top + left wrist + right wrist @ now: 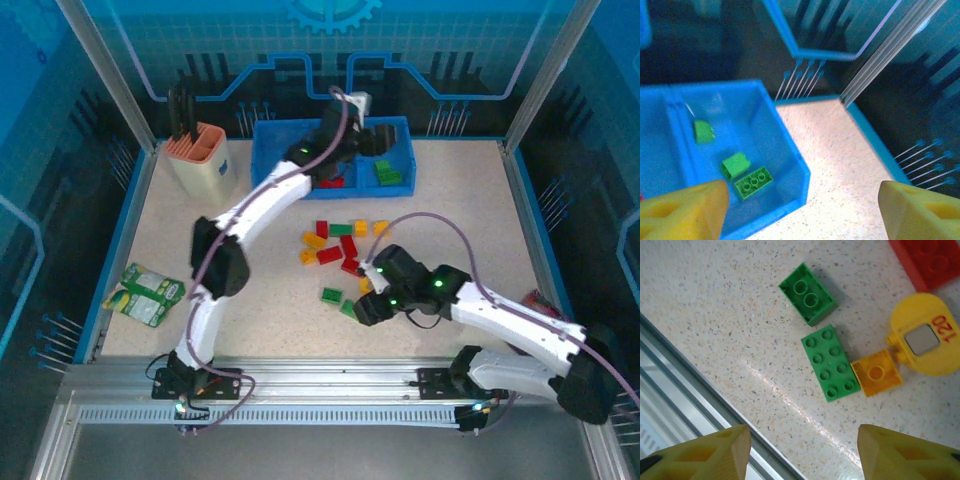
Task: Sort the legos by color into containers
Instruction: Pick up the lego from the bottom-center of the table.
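The left arm is stretched right across the table (460, 210), its left gripper (362, 135) hanging over the right end of the blue tray (270, 150) at the far side. Through its wrist camera the claw is spread wide, nothing between the yellow fingertips (685, 210). Just beyond them, the tray's end compartment (777, 145) holds three green bricks (754, 181). From above, red bricks (331, 181) lie in the middle compartment, right beside the arm.

Over to the right gripper (366, 296). It sits low at the near edge of the loose pile (340, 245) of red, yellow and green legos mid-table. It is only partly open and holding nothing. Under it a green eight-stud brick (830, 362) lies flat, its side touching a small orange brick (876, 372). That orange one touches a round yellow piece marked 120 (925, 335). A smaller green brick (806, 293) sits just beyond, a sliver apart, and a red brick (927, 260) pokes in at the corner.

The utensil holder (200, 160) stands left of the tray, and a snack packet (145, 293) lies near the table's left edge.
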`<state>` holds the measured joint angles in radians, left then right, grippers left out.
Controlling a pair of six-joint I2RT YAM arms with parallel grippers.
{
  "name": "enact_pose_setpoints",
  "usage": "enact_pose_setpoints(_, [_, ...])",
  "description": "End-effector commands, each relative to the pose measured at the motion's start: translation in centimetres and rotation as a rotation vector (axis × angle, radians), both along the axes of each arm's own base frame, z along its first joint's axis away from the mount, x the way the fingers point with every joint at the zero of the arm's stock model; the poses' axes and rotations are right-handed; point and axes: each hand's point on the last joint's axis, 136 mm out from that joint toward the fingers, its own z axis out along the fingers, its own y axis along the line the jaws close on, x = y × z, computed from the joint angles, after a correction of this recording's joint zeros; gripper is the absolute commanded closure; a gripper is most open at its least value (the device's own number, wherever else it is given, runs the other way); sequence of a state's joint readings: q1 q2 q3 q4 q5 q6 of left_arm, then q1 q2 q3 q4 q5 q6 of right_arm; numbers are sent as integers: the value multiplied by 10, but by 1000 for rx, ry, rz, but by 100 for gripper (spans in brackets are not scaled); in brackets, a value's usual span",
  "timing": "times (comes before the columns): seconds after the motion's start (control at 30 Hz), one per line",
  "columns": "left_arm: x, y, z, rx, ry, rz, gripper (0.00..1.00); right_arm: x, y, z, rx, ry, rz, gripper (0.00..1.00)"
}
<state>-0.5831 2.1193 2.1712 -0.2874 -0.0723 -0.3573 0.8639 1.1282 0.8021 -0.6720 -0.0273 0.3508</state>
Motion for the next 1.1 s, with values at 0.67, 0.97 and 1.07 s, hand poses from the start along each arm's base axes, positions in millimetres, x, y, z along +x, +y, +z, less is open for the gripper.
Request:
enact_pose_setpoints(0.67, [-192, 253, -41, 273, 176, 244, 2, 34, 43, -78, -442, -66, 390, 44])
enact_pose_setpoints(0.97, [-197, 264, -44, 312, 181, 244, 1, 18, 21, -90, -546, 27, 385, 48])
enact_pose_setpoints(1.07, [-195, 267, -48, 316, 192, 247, 1, 16, 16, -93, -561, 38, 381, 55])
